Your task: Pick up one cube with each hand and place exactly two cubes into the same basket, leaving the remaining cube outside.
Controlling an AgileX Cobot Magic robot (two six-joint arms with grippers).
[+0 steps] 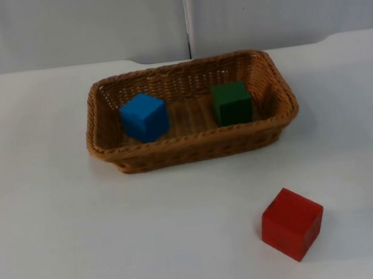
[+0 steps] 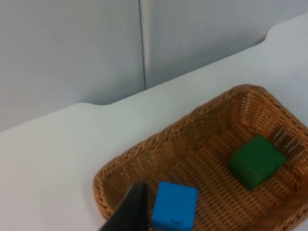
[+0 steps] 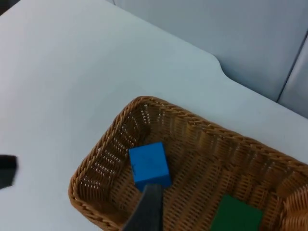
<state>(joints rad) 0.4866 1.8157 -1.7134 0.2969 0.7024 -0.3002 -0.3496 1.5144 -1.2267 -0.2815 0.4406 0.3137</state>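
A brown wicker basket (image 1: pixel 193 138) stands on the white table, toward the back. Inside it a blue cube (image 1: pixel 144 116) rests at the left end and a green cube (image 1: pixel 231 102) at the right end, both flat on the woven floor and apart from each other. A red cube (image 1: pixel 292 223) sits on the bare table in front of the basket, to the right. My left gripper (image 2: pixel 130 211) hangs high in front of the basket (image 2: pixel 168 137), looking down on the blue cube (image 2: pixel 174 206) and green cube (image 2: pixel 256 161). My right gripper (image 3: pixel 147 209) is likewise raised in front of the basket (image 3: pixel 101 147), looking down on the blue cube (image 3: pixel 149 164) and green cube (image 3: pixel 236 215).
The grey partition wall (image 1: pixel 90 22) closes off the table right behind the basket. White table top (image 1: pixel 84 247) stretches wide to the left and front of the basket and around the red cube.
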